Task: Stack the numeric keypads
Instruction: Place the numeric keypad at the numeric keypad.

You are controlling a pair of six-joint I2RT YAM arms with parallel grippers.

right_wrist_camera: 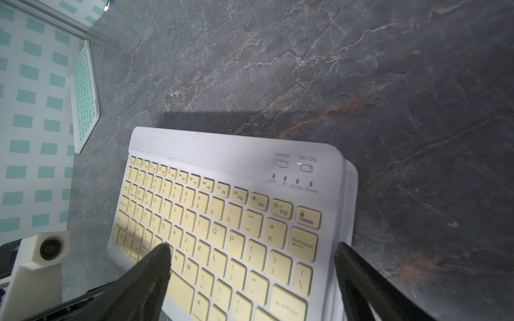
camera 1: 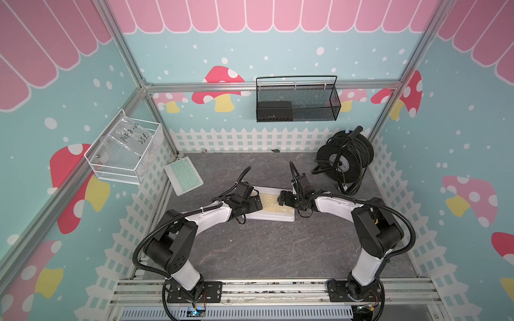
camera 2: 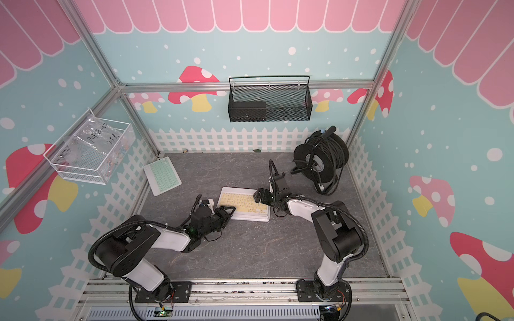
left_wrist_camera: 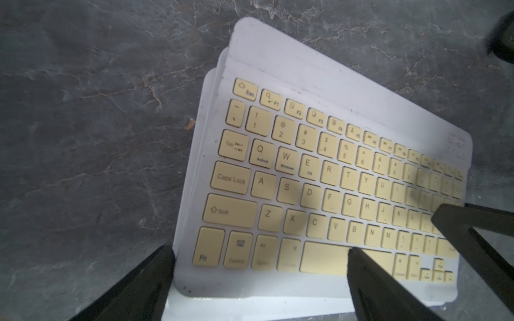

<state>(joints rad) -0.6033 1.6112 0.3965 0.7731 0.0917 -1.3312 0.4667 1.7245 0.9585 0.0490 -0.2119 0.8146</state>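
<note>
In the middle of the grey table [camera 1: 250, 250] there is a stack [camera 1: 278, 218] of white-framed keypads, and the yellow keypad [camera 1: 269, 204] lies on top of it, flat, keys up. Both arms bend over this pile. The left gripper [left_wrist_camera: 260, 250] is at the left short end of the yellow keypad with its jaws apart. In the left wrist view one finger [left_wrist_camera: 133, 286] stands outside the frame, above the table, and the other is above the space bar, so it grips nothing. The right gripper [right_wrist_camera: 251, 254] hangs over the right end, jaws very wide, also with nothing between them. I think the step in hand is letting go of the yellow keypad on the pile. The layers under it are not square. At the left end their corners spread like a small fan, and how many they are I cannot tell. The mint green keypad [camera 1: 183, 175] lies alone close to the left wall [camera 1: 150, 194], well apart from the stack, so the task seems not finished. For the next move the left arm, which is nearer, should rise clear of the pile and go to the mint one. It is thin and flat beside the wall, so a finger must get under an edge, and then it must be laid straight on top.
</note>
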